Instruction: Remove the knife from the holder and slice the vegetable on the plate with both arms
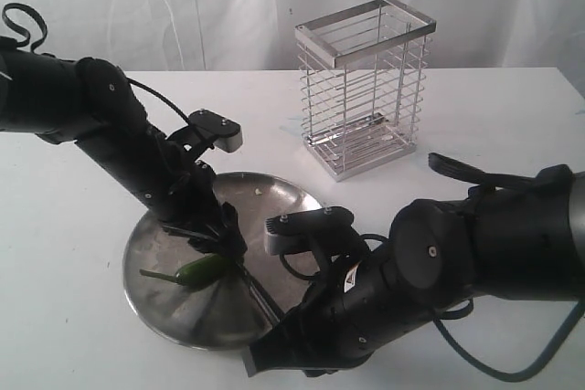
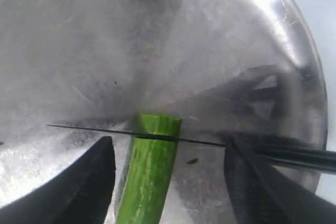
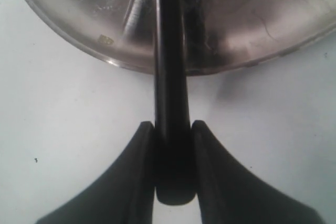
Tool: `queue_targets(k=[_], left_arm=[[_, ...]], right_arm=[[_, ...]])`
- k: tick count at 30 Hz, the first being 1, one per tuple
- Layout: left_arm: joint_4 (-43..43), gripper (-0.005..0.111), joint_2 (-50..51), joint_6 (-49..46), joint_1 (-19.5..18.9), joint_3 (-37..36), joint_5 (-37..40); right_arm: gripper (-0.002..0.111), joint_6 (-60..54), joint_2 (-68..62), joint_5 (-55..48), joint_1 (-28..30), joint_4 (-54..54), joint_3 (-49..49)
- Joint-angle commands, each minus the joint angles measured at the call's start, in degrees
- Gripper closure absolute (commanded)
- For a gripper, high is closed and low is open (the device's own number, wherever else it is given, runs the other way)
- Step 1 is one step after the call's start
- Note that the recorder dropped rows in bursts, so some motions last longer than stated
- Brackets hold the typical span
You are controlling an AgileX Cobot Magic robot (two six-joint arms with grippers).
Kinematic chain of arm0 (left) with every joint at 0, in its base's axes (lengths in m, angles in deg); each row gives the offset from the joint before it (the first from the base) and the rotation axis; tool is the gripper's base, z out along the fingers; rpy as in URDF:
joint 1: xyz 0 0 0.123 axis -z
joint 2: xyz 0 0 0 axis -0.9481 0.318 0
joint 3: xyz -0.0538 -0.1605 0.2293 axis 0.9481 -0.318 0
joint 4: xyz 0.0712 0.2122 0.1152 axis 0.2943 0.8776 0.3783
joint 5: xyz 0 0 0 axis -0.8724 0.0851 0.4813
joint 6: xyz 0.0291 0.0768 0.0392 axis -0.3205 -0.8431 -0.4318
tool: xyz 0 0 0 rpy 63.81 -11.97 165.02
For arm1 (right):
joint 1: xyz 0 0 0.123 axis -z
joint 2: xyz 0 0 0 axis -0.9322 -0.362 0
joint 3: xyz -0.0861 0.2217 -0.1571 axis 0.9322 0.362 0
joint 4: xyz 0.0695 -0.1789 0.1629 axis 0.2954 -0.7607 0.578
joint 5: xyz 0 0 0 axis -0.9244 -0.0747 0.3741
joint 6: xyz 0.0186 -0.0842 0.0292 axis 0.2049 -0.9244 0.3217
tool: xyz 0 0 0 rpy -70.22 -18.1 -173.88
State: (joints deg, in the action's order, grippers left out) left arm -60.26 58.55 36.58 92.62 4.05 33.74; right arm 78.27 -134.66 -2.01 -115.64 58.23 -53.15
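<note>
On the steel plate (image 1: 274, 194) lies the green vegetable (image 1: 201, 269), its stem pointing left. My left gripper (image 1: 224, 237) is open over it. In the left wrist view its fingers (image 2: 86, 182) straddle the vegetable (image 2: 149, 177) with a gap on each side. The black knife (image 1: 259, 291) lies with its thin blade (image 2: 94, 129) across the vegetable, just behind its cut end. My right gripper (image 3: 172, 127) is shut on the knife handle (image 3: 170, 77) just outside the plate rim (image 3: 79, 40). The chrome wire holder (image 1: 364, 89) stands behind the plate.
A small pale piece (image 1: 260, 191) lies near the plate's far rim. The right arm (image 1: 475, 244) lies low across the white table (image 1: 64, 317) to the right of the plate. White curtain hangs behind the table.
</note>
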Motion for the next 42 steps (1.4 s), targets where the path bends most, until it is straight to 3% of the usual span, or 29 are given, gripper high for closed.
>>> queue_targets(k=[1, 10, 15, 24, 32, 42], left_arm=[[-0.3, 0.043, 0.4, -0.4, 0.3, -0.3, 0.4], [-0.4, 0.043, 5.7, -2.8, 2.4, -0.4, -3.2], [5.0, 0.043, 9.1, -0.1, 3.2, -0.4, -2.4], [6.3, 0.043, 1.0, 0.9, 2.7, -0.4, 0.2], [10.5, 0.043, -3.9, 3.9, 1.7, -0.5, 8.4], [10.6, 0.043, -0.3, 3.6, 1.8, -7.5, 0.5]], right_arm=[[0.107, 0.1, -0.2, 0.7, -0.1, 0.0, -0.4], [0.107, -0.1, -0.2, 0.4, -0.1, 0.0, -0.4], [0.107, -0.1, -0.2, -0.4, -0.1, 0.0, -0.5], [0.107, -0.1, -0.2, 0.0, -0.1, -0.8, -0.5], [0.107, -0.1, -0.2, -0.1, -0.1, -1.0, -0.5], [0.107, -0.1, -0.2, -1.6, -0.1, -1.2, -0.5]])
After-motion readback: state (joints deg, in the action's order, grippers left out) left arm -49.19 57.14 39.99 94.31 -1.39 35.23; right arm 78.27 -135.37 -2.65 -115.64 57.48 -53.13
